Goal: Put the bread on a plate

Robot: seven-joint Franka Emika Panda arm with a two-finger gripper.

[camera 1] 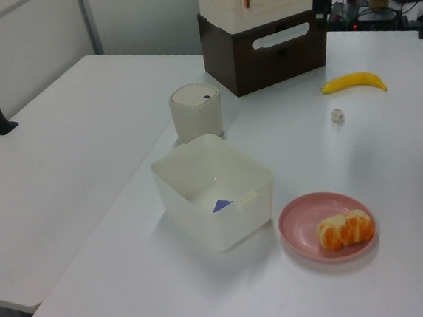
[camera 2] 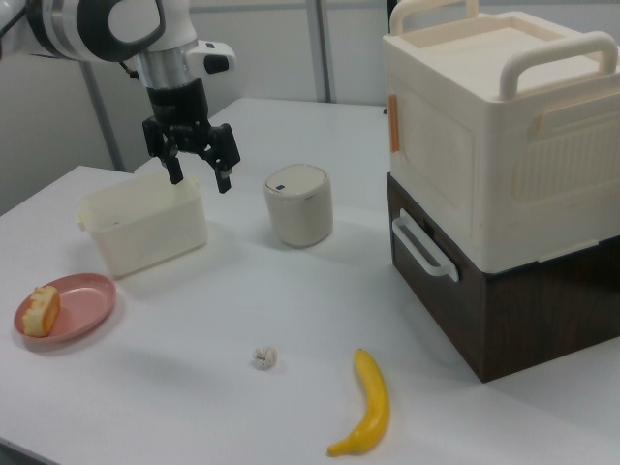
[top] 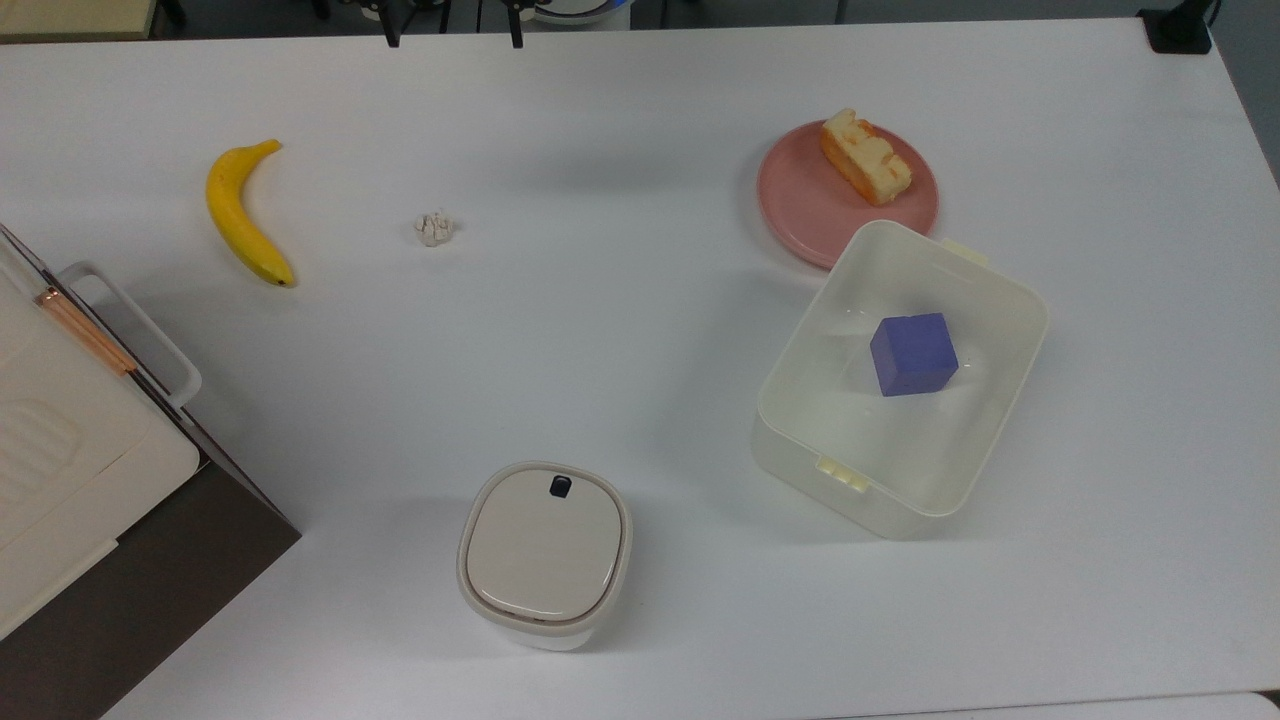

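Already the bread (top: 865, 157) lies on the plate (top: 800, 215), near its rim, while the gripper (camera 2: 197, 162) hangs high, spread and empty, so it best keeps clear of the tub (top: 990, 300).
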